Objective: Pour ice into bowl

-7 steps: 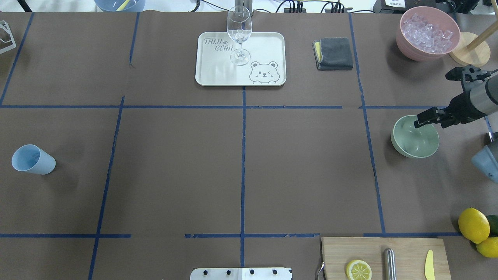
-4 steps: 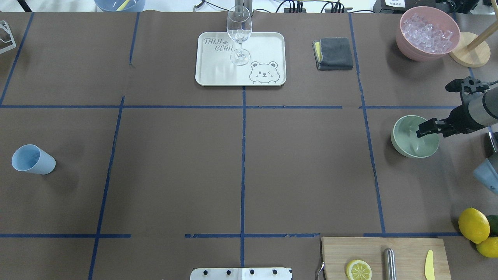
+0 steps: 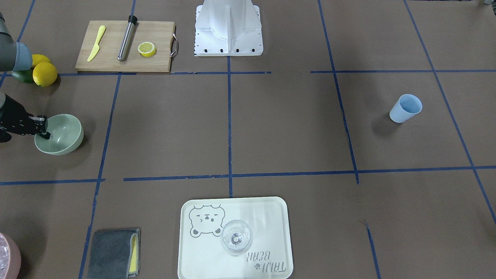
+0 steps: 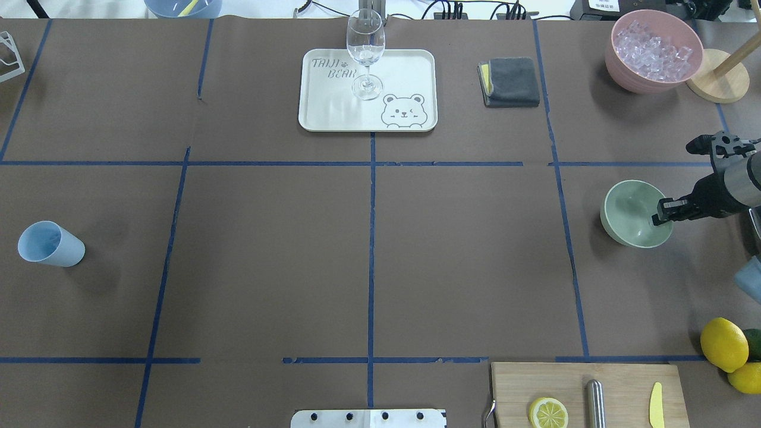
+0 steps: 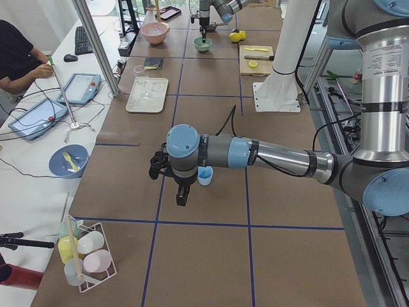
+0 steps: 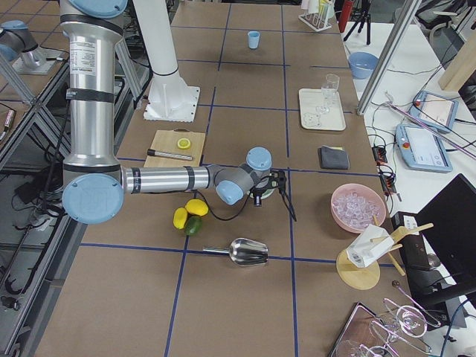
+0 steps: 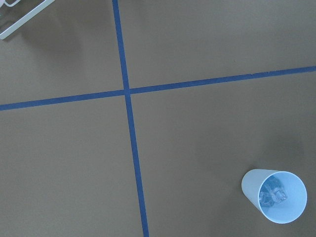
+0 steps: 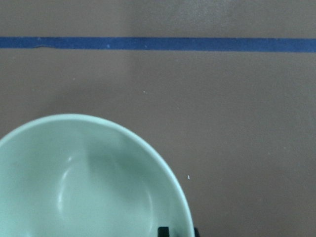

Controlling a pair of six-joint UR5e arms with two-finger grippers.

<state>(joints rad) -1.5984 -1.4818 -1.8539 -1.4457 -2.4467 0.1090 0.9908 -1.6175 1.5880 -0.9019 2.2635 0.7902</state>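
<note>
The pale mint-green bowl [image 4: 630, 208] stands at the table's right side and looks empty; it also shows in the front view [image 3: 64, 133] and the right wrist view [image 8: 74, 187]. My right gripper [image 4: 661, 215] straddles its right rim, one fingertip [image 8: 163, 231] inside and the other outside, closed on the rim. A few clear ice cubes [image 7: 273, 193] lie in the light blue cup [image 4: 50, 244] at the far left. My left gripper [image 5: 181, 197] hangs above and beside that cup; I cannot tell whether it is open.
A pink tub [image 4: 621, 71] full of ice and a wooden stand [image 4: 716, 77] are at the back right. A tray [image 4: 404, 71] with a wine glass [image 4: 365, 50], a grey cloth [image 4: 511, 82], a cutting board [image 4: 517, 386], lemons [image 4: 722, 343] and a metal scoop [image 6: 249, 253] lie around.
My right gripper has moved down and a little toward the robot, onto the bowl's right rim. The bowl has shifted slightly toward the robot too.
</note>
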